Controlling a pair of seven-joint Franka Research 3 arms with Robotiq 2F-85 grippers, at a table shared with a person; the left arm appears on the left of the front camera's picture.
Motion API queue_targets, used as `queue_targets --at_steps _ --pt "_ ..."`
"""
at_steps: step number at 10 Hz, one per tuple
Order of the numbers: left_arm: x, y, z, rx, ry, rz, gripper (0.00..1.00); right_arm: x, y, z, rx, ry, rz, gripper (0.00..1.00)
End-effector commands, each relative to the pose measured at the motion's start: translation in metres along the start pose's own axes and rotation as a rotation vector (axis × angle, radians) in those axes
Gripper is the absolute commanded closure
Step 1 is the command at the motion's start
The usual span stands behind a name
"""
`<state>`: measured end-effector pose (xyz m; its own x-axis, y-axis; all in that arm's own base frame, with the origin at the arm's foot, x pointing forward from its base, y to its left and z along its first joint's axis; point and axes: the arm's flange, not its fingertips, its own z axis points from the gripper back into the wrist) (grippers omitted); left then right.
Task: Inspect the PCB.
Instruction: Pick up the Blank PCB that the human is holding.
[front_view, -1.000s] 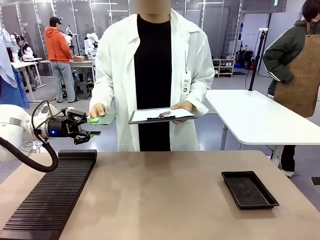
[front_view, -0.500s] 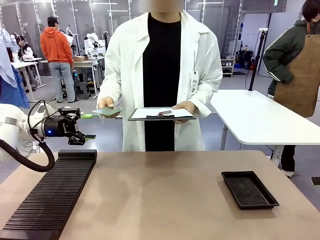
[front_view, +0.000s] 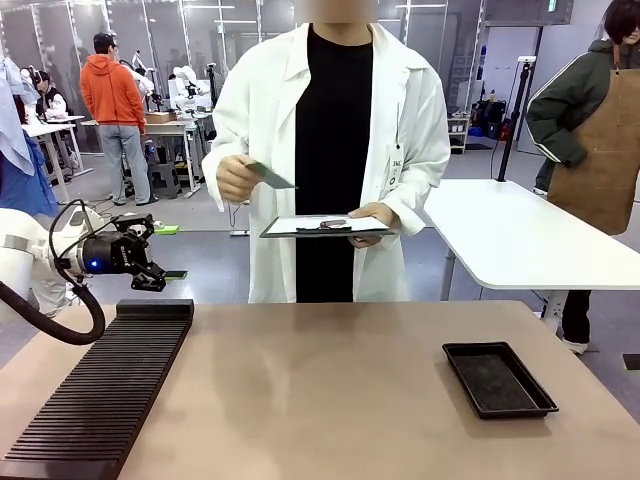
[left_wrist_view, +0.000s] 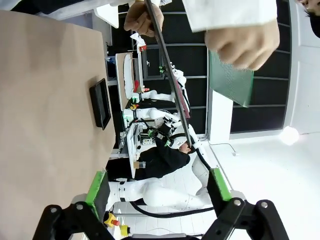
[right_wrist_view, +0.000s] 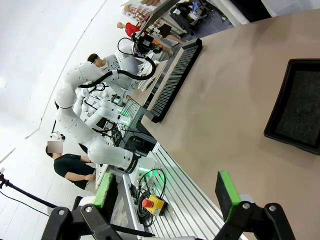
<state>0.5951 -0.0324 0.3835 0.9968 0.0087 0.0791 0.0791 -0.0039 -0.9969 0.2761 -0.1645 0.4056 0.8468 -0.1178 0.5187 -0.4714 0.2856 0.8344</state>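
Green PCB (front_view: 270, 176) pinched at a tilt in a person's hand (front_view: 235, 180), above clipboard (front_view: 325, 226), well off the bench (front_view: 320, 390). Left fingers (front_view: 176, 274) spread, empty; right fingers (right_wrist_view: 227, 192) spread, empty. Likely risks: loose pinch dropping the PCB; steep tilt hiding faults.

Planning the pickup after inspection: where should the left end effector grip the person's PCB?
Probably the free end of the PCB, beyond the person's hand, approached from the robot's side. It's thin and tilted, so the jaws should straddle both faces.
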Motion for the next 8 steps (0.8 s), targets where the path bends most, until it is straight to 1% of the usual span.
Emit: queue_targets --at_steps 1,8 --pt "0.0023 0.0004 -0.0016 0.012 -0.003 -0.001 0.00 0.0003 0.0006 0.0004 0.007 -0.010 0.019 0.00" --pt "0.0001 0.0002 -0.0001 0.001 0.000 0.000 0.00 0.0003 0.0006 0.0004 0.007 -0.010 0.019 0.00"
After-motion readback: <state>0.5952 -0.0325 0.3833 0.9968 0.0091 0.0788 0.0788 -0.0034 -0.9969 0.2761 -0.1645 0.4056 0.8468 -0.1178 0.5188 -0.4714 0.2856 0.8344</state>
